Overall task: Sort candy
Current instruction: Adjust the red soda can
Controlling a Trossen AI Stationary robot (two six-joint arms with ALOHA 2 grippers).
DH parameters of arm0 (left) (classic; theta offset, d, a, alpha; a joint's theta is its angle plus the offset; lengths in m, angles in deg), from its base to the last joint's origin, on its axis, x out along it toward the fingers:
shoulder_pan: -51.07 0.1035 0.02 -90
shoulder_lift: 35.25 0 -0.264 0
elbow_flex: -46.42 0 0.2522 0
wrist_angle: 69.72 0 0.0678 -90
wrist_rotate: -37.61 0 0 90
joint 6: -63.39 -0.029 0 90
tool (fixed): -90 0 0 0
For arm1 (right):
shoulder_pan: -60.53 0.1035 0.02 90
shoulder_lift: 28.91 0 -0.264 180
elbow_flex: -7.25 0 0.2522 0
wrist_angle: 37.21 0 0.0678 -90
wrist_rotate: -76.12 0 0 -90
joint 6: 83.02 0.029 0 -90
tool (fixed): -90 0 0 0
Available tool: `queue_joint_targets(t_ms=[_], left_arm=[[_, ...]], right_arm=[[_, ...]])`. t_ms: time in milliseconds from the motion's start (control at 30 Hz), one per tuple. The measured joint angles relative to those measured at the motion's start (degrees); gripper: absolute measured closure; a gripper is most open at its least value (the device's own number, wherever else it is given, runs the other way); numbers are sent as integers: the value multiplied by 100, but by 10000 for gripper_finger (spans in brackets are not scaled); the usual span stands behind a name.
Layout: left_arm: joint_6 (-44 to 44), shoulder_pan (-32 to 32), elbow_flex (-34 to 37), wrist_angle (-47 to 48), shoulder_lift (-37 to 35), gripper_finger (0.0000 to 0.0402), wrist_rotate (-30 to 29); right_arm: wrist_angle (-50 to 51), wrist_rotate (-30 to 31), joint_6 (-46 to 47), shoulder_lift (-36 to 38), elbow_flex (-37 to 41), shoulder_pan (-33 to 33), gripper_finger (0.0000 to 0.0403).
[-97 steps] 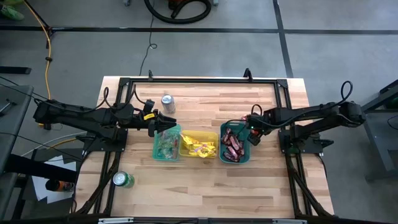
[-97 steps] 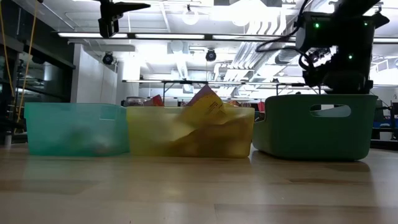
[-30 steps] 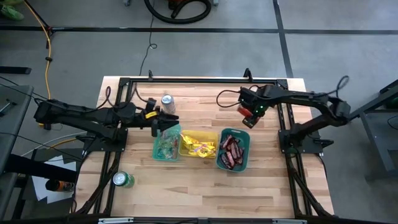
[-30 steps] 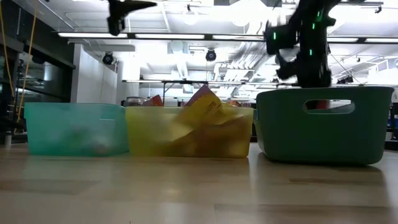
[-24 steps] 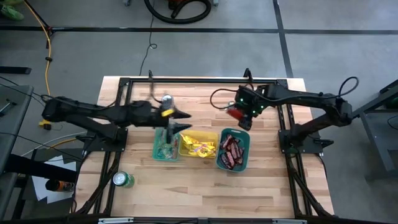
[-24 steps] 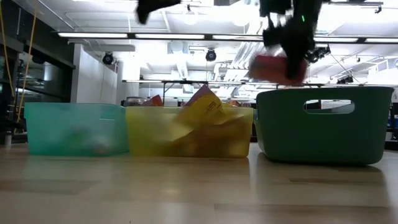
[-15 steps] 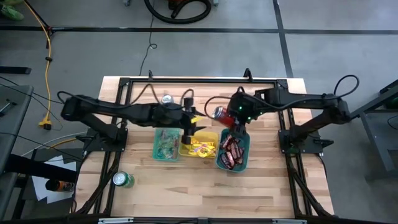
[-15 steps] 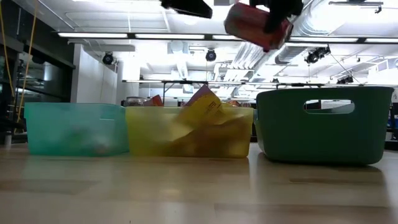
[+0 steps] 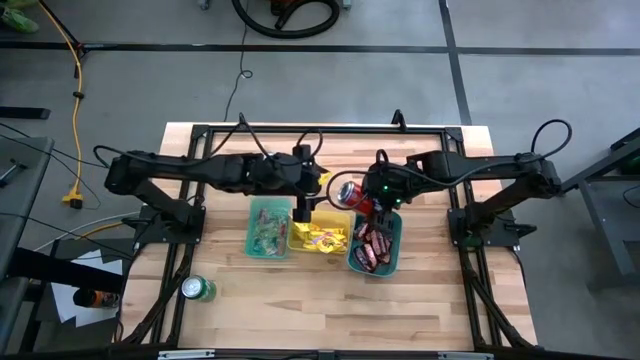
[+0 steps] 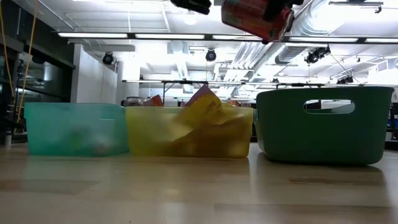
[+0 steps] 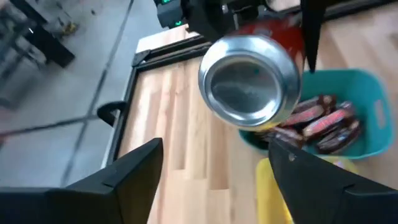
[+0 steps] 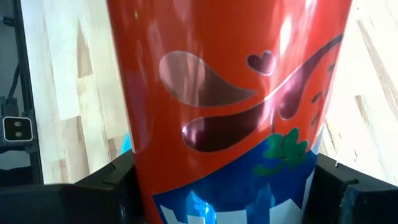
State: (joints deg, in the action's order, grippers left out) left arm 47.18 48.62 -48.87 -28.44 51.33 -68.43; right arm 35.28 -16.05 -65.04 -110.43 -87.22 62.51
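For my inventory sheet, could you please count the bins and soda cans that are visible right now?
Bins: 3 (pale teal bin, yellow bin, dark green bin)
Cans: 3 (red can held in the air, green can standing on the table, silver can behind the bins)
Total: 6
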Motion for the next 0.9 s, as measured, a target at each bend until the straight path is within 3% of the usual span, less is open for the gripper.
queue_joint_targets(t_ms=[167,367,700,900], left_arm=[[674,6,-346,203,-8,94,53],[268,-32,-394,-171,-8,92,2],[703,36,-390,-199,42,86,40],[1247,284,-390,57,42,32,408]], right_arm=[[-90,-7,0,0,0,2,129],[-97,19,-5,0,0,2,129],[-97,0,-191,0,0,7,129],[-74,-46,-284,0,0,7,129]])
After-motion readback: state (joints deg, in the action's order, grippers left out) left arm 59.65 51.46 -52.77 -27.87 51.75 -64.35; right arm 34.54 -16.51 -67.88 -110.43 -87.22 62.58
